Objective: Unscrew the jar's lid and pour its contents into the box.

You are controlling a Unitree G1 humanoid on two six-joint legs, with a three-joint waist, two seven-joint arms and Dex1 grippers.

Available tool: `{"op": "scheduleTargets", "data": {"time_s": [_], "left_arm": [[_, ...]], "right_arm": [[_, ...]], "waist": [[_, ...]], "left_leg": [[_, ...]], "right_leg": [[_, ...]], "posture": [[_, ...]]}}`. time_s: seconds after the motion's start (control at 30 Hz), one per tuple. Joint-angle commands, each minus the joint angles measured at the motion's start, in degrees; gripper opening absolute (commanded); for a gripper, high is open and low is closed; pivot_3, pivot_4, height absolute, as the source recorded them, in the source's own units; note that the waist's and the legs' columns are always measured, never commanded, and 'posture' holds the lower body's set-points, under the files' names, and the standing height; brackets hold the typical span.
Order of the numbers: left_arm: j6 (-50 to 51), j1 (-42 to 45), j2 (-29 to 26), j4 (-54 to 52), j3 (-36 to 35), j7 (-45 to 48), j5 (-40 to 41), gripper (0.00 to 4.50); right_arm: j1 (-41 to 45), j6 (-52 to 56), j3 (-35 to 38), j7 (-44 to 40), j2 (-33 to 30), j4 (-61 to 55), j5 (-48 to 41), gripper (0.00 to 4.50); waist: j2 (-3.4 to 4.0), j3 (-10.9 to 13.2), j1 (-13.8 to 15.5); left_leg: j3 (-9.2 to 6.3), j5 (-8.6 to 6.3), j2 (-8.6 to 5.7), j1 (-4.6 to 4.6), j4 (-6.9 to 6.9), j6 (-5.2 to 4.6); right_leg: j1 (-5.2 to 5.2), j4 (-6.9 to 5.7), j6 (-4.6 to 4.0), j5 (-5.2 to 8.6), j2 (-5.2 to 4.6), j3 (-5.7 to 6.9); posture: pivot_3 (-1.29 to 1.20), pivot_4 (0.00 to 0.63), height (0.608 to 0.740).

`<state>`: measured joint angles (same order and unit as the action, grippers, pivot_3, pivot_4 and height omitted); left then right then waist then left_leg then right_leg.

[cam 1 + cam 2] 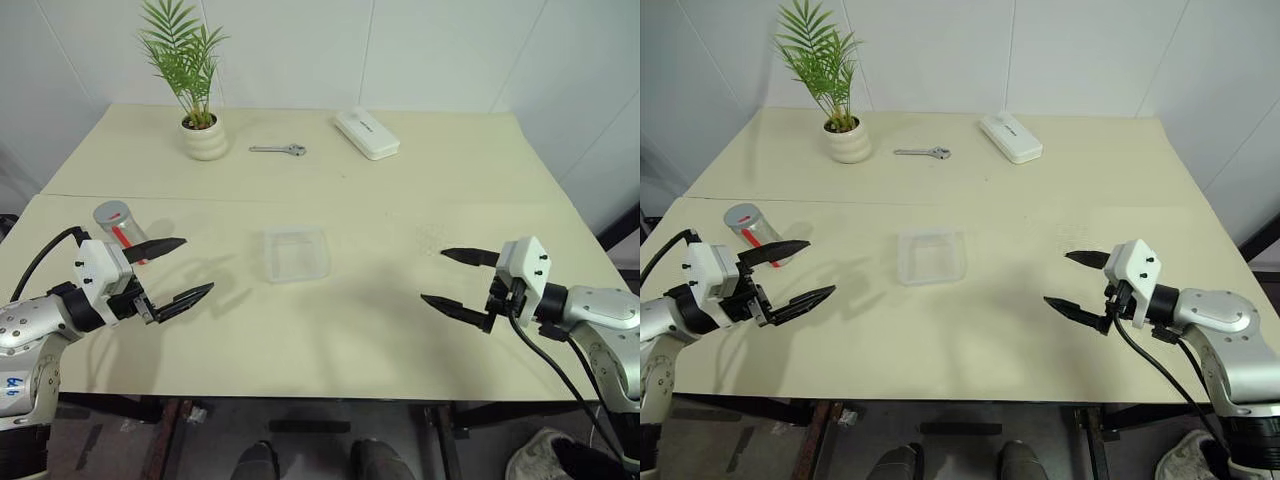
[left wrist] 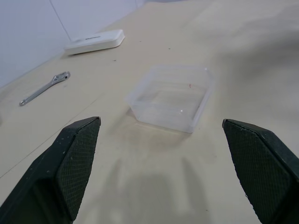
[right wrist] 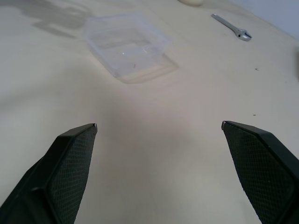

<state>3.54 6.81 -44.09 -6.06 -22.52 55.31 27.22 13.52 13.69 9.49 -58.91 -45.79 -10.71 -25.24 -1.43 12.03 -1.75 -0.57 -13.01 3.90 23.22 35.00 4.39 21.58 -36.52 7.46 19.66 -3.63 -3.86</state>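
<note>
The jar (image 1: pixel 122 230), a small clear cylinder with a red mark, stands at the table's left with its grey lid (image 1: pixel 111 212) on top. Its contents cannot be made out. My left gripper (image 1: pixel 198 265) hovers open just in front and to the right of the jar, apart from it, with nothing between its fingers. The box (image 1: pixel 293 254), a shallow clear tray, sits near the table's middle and looks empty in the left wrist view (image 2: pixel 170 95). My right gripper (image 1: pixel 432 275) is open above the table to the right of the box, pointing toward it.
At the back stand a white ribbed plant pot (image 1: pixel 204 138) with a green palm, a metal wrench (image 1: pixel 279 150) and a white oblong case (image 1: pixel 366 133). A seam runs across the tabletop behind the jar and box. The table's front edge lies just below both grippers.
</note>
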Motion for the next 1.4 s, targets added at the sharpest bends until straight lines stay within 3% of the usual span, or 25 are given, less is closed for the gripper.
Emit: {"op": "scheduleTargets", "data": {"time_s": [0.03,0.2,0.27,0.57,1.03,1.4], "left_arm": [[-1.6,-3.1,0.7,-3.0,-2.6,-1.2,0.1,4.46],[-2.3,-11.5,5.5,-7.4,-8.4,-8.5,-0.6,4.46],[-1.6,-13.4,9.6,-8.7,-11.5,-16.1,-1.9,4.46],[2.3,-11.1,25.9,-11.8,-15.1,-44.9,-5.3,4.46],[-7.6,10.1,23.3,12.9,-6.9,-54.3,-17.8,4.46],[-12.5,17.4,20.4,25.9,-5.9,-57.3,-19.0,4.46]], "right_arm": [[3.2,-0.4,0.0,-1.5,-0.2,1.4,-0.8,4.5],[5.9,-2.3,-2.7,-2.8,1.9,3.7,-0.1,4.5],[8.1,-1.2,-3.6,-2.2,3.8,3.2,-1.1,4.5],[20.4,0.0,-11.0,-1.1,15.6,4.0,-1.7,4.5],[28.0,-4.6,-16.7,1.5,28.5,11.3,2.9,4.5],[26.0,-3.8,-16.3,4.9,29.8,8.3,3.1,4.5]], "waist": [[0.0,0.0,-0.1],[-0.01,0.0,-0.4],[-0.01,0.0,-0.3],[-0.1,0.0,0.0],[-0.24,-0.1,0.0],[-0.25,-0.1,0.1]], "left_leg": [[0.05,-0.01,0.0,0.0,0.0,-0.01],[0.17,-0.08,0.04,-0.05,0.02,-0.05],[0.19,-0.11,0.06,-0.05,0.03,-0.06],[0.29,-0.08,0.03,-0.08,0.2,-0.09],[0.34,-0.05,0.03,0.0,0.12,-0.07],[0.46,-0.07,0.07,0.03,0.12,-0.03]], "right_leg": [[0.01,0.0,0.0,0.0,0.0,-0.05],[0.02,0.03,0.01,-0.01,0.0,-0.16],[0.03,0.01,0.03,0.0,0.02,-0.18],[0.0,0.0,0.3,-0.26,0.05,-0.42],[0.15,0.04,0.3,-0.35,0.09,-0.4],[0.29,-0.04,0.31,-0.35,0.09,-0.43]], "posture": [[0.0,0.15,0.74],[0.0,0.15,0.74],[0.0,0.15,0.74],[0.0,0.15,0.74],[0.0,0.15,0.74],[0.0,0.15,0.74]]}}
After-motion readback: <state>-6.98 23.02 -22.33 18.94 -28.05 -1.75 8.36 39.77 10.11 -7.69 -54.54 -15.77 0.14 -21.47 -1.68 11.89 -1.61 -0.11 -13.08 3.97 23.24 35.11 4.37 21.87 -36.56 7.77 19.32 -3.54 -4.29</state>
